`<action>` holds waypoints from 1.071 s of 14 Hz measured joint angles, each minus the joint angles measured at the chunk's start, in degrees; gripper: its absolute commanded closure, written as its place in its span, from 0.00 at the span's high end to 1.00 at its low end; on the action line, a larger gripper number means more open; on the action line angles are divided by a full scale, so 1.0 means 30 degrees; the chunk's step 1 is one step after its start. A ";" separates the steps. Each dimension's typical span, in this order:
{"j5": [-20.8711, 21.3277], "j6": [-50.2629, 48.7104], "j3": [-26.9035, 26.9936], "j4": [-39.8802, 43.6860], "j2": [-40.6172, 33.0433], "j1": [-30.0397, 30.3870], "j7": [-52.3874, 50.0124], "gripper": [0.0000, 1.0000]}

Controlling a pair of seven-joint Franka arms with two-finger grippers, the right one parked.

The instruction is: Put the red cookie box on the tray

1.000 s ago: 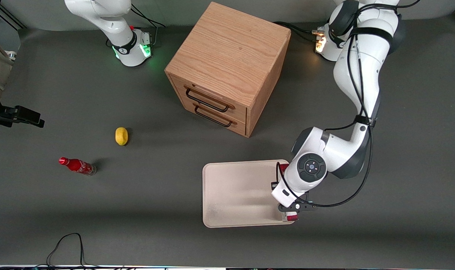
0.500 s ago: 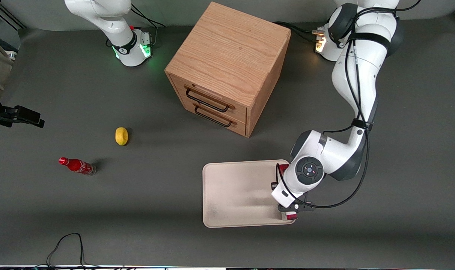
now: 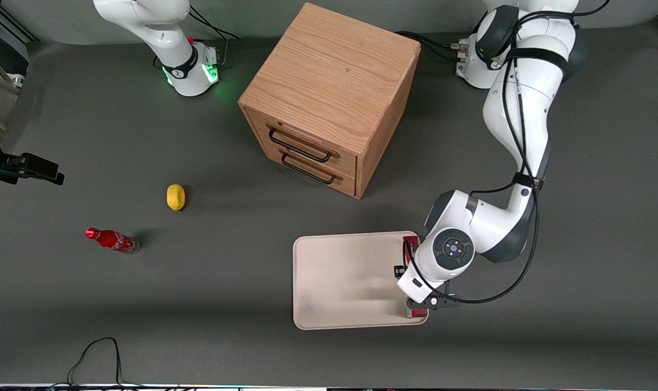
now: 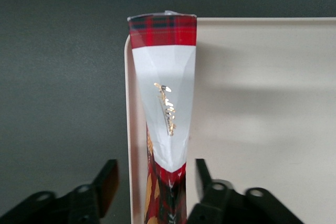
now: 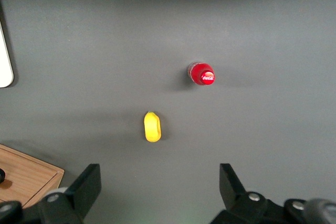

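The red cookie box (image 4: 164, 93) lies lengthwise in the cream tray (image 4: 262, 129), right against the tray's rim on the working arm's side. Its white panel and plaid end are on the wrist camera's side. My gripper (image 4: 155, 176) straddles the box, open, with a gap between each finger and the carton. In the front view the wrist hides most of the red cookie box (image 3: 411, 240), leaving only its two ends showing at the edge of the tray (image 3: 340, 282). The gripper itself is mostly hidden under the wrist there.
A wooden two-drawer cabinet (image 3: 329, 98) stands farther from the front camera than the tray. Toward the parked arm's end of the table are a yellow lemon (image 3: 175, 196) and a small red soda bottle (image 3: 112, 240). A black cable (image 3: 98, 353) loops at the table's near edge.
The wrist has shifted slightly toward the working arm's end of the table. The box stays along the tray's rim.
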 measured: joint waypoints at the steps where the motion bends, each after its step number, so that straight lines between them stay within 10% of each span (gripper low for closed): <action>1: 0.0000 0.0009 -0.0002 0.0001 -0.0001 0.0000 -0.0001 1.00; 15: -0.0003 -0.3801 -0.0042 -0.0177 -0.2918 0.0872 0.0324 1.00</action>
